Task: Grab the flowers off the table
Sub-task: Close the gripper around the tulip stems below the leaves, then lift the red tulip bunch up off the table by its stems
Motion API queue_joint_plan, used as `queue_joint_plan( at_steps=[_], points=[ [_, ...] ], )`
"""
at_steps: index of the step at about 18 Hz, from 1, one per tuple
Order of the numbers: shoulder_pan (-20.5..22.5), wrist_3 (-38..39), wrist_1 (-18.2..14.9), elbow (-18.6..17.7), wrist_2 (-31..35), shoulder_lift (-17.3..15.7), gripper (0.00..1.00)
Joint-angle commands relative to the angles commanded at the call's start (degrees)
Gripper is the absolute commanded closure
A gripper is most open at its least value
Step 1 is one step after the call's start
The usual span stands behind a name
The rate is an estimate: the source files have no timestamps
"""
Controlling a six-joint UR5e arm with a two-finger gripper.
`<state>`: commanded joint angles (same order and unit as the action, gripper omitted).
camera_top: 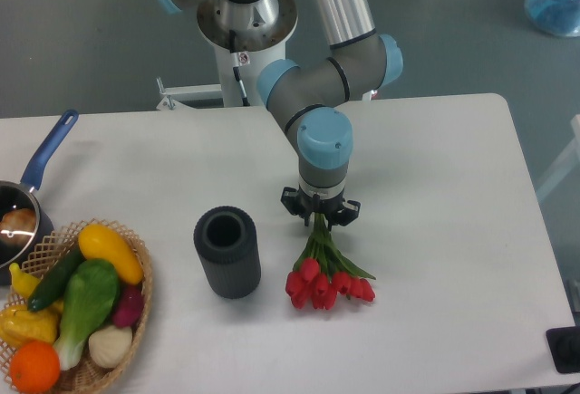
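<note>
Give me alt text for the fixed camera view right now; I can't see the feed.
The gripper is down over the stem end of the flowers, jaws drawn in around the stems, with the red buds lying on the white table. A dark grey vase stands upright to their left, with a wicker basket of toy vegetables at the left edge.
</note>
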<state>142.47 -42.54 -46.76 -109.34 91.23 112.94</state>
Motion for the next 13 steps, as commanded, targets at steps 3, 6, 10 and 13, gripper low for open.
queue_joint_plan(
  at_steps=[3,6,10,13],
  points=[
    [0.00,0.09,0.00,-0.09,0.09,-0.09,0.67],
    [0.00,0.09,0.00,0.00,0.00,-0.18,0.81],
    [0.09,-0.26,-0.09,0.09,0.17,-0.44,0.82],
    [0.61,-0.79,-0.26,0.44,0.35,-0.53,0.82]
  ],
)
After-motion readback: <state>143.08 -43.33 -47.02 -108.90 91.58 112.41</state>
